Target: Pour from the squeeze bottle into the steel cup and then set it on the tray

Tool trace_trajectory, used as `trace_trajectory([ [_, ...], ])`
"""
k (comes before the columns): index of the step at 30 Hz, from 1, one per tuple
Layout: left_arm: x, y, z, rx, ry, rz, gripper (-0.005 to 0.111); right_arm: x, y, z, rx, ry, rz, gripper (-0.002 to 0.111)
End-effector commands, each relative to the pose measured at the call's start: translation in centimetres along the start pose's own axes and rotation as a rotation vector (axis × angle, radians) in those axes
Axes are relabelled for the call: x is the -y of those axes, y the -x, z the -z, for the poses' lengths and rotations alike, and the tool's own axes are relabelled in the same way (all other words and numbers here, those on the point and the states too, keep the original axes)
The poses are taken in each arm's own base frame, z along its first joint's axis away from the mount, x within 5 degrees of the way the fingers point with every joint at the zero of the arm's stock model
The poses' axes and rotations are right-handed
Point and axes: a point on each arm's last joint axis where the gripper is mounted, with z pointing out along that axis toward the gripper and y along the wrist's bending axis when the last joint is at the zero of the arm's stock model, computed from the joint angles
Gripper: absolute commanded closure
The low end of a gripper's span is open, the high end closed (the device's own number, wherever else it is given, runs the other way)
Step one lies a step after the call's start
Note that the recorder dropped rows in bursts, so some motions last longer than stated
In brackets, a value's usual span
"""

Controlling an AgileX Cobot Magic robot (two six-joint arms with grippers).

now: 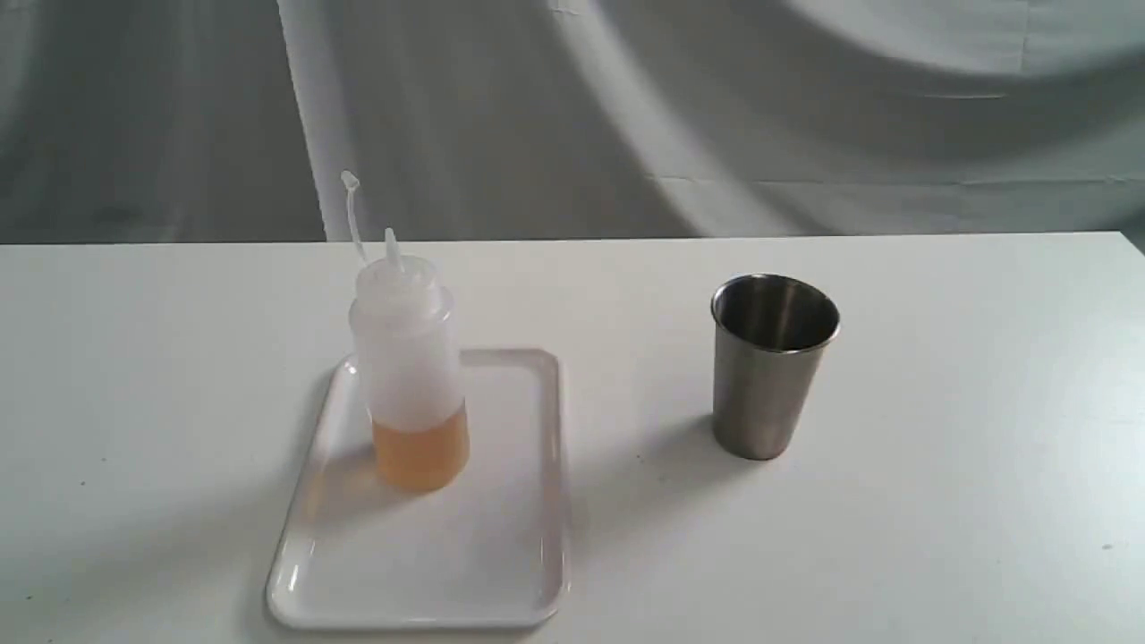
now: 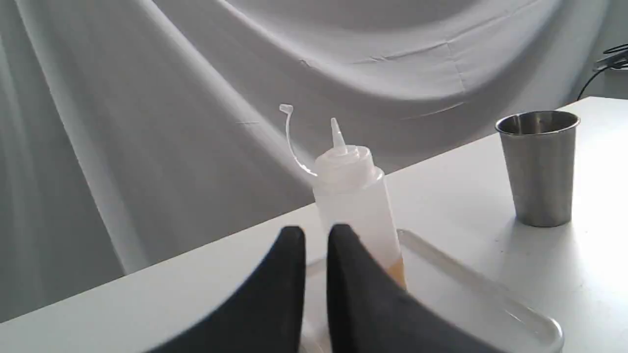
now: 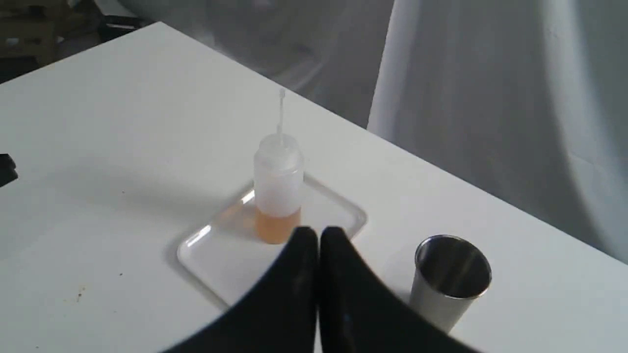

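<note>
Left wrist view: my left gripper (image 2: 316,235) has its two black fingers drawn nearly together, only a narrow slit between the tips, and nothing is in that slit. It touches nothing. The squeeze bottle (image 2: 355,206) stands just beyond those fingers, apart from them.

Over on the right wrist view, my right gripper (image 3: 318,234) is clenched, fingertips pressed against each other, empty, hanging above the table (image 3: 98,147) and clear of everything on it.

Exterior view now: the squeeze bottle (image 1: 410,376) is upright on the tray (image 1: 429,572), in its far half and towards its left rim. Amber liquid fills roughly the bottom third. The nozzle is uncovered, and the cap strap (image 1: 351,210) sticks up beside it.

The steel cup (image 1: 771,367) stands upright on the bare table to the right of the tray, well apart from it, mouth up, dark inside. I cannot tell whether there is liquid in it.
</note>
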Motion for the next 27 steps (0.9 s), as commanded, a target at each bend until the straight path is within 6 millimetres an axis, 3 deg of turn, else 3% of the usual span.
trace_trajectory([
  [1,0.0,-0.1,0.0,-0.002,0.0,0.005,0.098,0.0,-0.1,0.6,0.014,-0.006,0.051,0.108],
  [7,0.0,-0.1,0.0,-0.002,0.0,0.005,0.098,0.0,-0.1,-0.2,0.048,-0.011,0.134,0.108],
  [12,0.0,-0.1,0.0,-0.002,0.0,0.005,0.098,-0.1,-1.9,-1.8,0.145,-0.028,0.183,0.108],
  [18,0.0,-0.1,0.0,-0.002,0.0,0.005,0.098,-0.3,-7.0,-3.3,0.297,-0.066,0.187,0.108],
  [27,0.0,-0.1,0.0,-0.002,0.0,0.005,0.098,0.9,-16.3,-4.4,0.41,-0.307,0.04,0.108],
])
